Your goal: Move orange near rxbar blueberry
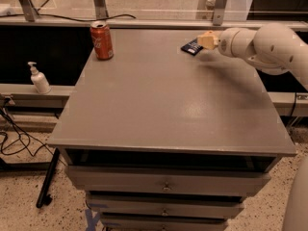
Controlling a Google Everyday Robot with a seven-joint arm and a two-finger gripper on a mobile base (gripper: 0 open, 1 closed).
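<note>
End effector (208,40) hovers near the far right corner of the tabletop (168,105). The rxbar (191,47) lies just to its left. Grasp state: cannot tell.

1 soda can (101,40) | 1 pump bottle (39,79) | 1 rxbar blueberry (192,46) | 1 gripper (208,40) beside it

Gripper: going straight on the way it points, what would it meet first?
Likely the rxbar blueberry, just ahead of the gripper at the back right of the table; height is unclear, it might pass above.
</note>
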